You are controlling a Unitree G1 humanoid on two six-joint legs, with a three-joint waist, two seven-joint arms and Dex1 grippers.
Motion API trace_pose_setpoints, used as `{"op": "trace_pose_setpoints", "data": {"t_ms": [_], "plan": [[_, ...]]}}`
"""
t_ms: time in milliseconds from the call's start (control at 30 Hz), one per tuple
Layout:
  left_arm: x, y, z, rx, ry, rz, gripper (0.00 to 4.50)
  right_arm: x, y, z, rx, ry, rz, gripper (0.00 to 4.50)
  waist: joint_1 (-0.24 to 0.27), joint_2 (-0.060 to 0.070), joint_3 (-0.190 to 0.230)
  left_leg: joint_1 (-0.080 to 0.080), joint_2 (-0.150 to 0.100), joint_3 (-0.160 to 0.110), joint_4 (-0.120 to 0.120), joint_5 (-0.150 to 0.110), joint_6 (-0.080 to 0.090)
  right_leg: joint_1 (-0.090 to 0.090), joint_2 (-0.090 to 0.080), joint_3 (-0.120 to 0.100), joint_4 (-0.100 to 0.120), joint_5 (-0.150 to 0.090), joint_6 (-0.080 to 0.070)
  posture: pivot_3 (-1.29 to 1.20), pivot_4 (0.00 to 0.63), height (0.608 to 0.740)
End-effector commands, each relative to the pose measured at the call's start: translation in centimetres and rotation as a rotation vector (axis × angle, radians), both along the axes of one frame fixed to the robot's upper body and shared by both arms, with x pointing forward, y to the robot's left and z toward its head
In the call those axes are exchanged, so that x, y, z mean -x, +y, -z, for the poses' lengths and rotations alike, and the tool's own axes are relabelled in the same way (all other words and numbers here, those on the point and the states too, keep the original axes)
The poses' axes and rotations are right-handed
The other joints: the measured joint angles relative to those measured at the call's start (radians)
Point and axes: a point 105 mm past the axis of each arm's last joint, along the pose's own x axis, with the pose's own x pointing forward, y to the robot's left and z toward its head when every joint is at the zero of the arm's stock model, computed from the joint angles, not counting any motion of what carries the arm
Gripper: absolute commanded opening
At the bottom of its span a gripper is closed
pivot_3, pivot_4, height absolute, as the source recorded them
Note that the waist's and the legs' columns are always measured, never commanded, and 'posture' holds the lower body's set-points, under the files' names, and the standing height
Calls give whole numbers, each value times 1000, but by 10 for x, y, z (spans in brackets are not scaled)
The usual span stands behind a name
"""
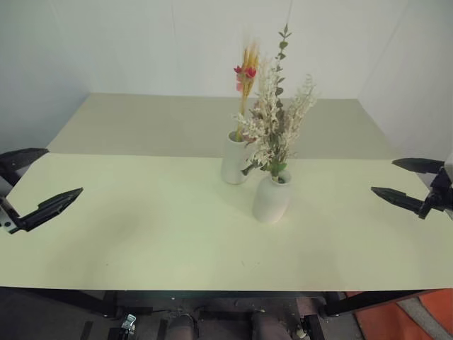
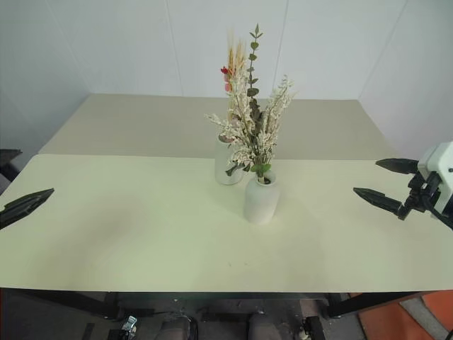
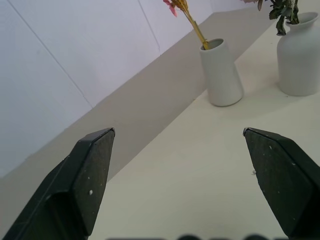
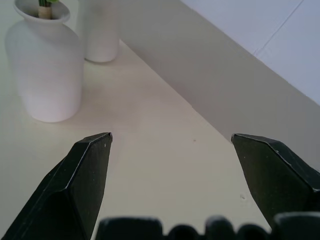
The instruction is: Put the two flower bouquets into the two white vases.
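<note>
Both bouquets are in: yellow-orange spikes (image 1: 248,67) in the tall vase (image 1: 233,159), cream bunch (image 1: 274,120) in the round vase (image 1: 272,198) just in front, mid-table (image 1: 141,234). Left gripper (image 1: 46,180) and right gripper (image 1: 393,177) (far apart, at the table's sides) gape wide, empty.

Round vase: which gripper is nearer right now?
Right. The right gripper hangs open off the table's right edge, apart from the round vase. The left gripper, also open, sits at the far left edge, clearly farther away.
</note>
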Motion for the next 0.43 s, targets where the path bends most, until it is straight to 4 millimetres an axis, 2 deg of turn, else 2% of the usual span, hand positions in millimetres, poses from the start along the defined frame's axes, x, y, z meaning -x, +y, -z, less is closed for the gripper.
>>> {"op": "trace_pose_setpoints", "data": {"t_ms": [33,233,433], "plan": [[8,1,-14,-25,-48,-15,4486,3,-9,-19,32,-57,3,4500,1,0,0,0,0,0,0,0,0,0,0,0,0,0,0,0,150,740],[3,-1,-12,-25,-35,1,4486,12,-4,-9,62,-62,-43,4500,-2,0,0,2,0,1,-1,0,0,0,0,0,0,0,0,0,150,740],[-6,-1,-12,-21,-29,23,4486,27,-16,-9,81,-56,4,4500,-2,0,0,2,0,1,-1,0,0,0,0,1,1,0,0,0,150,740]]}}
